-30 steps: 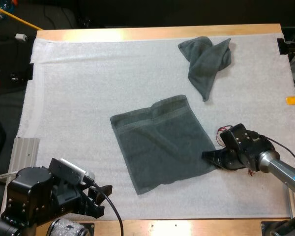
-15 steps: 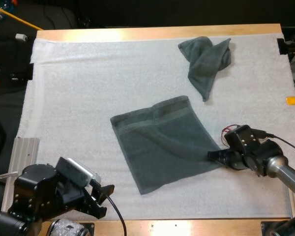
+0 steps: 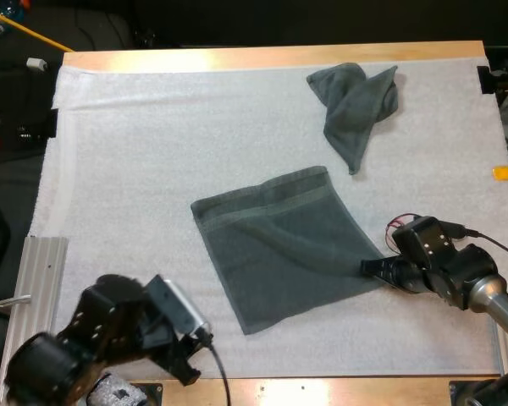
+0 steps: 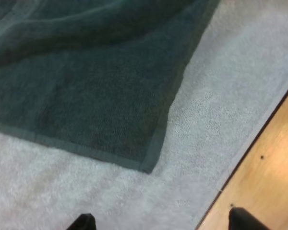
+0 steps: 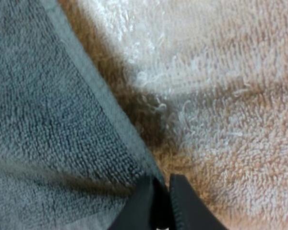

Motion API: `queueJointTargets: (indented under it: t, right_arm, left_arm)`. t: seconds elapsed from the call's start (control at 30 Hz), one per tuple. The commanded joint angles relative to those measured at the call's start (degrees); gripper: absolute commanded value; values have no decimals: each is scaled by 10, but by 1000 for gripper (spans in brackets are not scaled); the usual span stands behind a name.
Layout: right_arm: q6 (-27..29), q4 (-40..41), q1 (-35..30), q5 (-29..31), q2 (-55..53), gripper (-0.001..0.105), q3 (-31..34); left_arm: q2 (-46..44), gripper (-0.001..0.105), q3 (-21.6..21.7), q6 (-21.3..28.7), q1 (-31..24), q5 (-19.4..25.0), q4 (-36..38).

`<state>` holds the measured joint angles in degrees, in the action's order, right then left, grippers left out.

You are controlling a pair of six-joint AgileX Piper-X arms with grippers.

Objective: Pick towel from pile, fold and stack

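1. Since the spread towel (image 3: 279, 245) is lying flat near the middle of the mat (image 3: 144, 152), with its right corner being pinched between the closed fingers of the right gripper (image 3: 374, 268), soft, light terry cloth is judged to be what is being handled.
2. A ridge is being raised across the cloth towards that pinched corner, so the fabric is being judged limp rather than slippery, and likely to bunch if it is dragged along the mat.
3. The left gripper (image 4: 161, 223) is being held with its fingers well apart and clear of everything, near the towel's near corner and beside the wooden front edge of the table (image 4: 273, 182).
4. The hemmed corners are being judged the best places for a hold, with the near corner being the one left free for the left gripper.
5. Open mat is being offered on the far and left sides for folding, while little room is being left towards the mat's near edge.
6. The crumpled towel (image 3: 356, 106) is lying well apart at the far right, and is being judged clear of a fold.
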<state>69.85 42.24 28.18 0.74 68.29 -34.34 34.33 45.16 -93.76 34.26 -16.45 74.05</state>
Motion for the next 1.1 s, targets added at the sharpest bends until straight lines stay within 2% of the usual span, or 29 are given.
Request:
queueJointTargets:
  t: [0.0, 0.1, 0.2, 0.33, 0.43, 0.6, 0.73, 0.93, 1.07]
  right_arm:
    - [-7, 6, 0, 3, -3, 0, -2]
    - [-11, 6, 0, 3, -3, 0, -2]
    - [-11, 8, 0, 3, -3, 0, -2]
    - [-11, 12, 0, 3, -3, 0, -2]
    - [-11, 18, 0, 3, -3, 0, -2]
    - [-11, 19, 0, 3, -3, 0, -2]
    - [-11, 19, 0, 3, -3, 0, -2]
    - [-11, 20, 0, 3, -3, 0, -2]
    - [-11, 20, 0, 3, -3, 0, -2]
  left_arm:
    - [11, 55, 1, 4, 11, 21, -14]
    - [53, 55, 1, 22, 60, 58, -26]
    - [101, 55, 1, 59, 110, 68, -36]
    - [164, 55, 1, 67, 167, 128, -79]
    - [215, 55, 1, 67, 188, 143, -107]
    - [295, 55, 1, 67, 189, 143, -116]
    - [351, 54, 1, 58, 189, 123, -129]
    - [394, 48, 1, 54, 189, 110, -151]
    - [419, 48, 1, 53, 189, 110, -151]
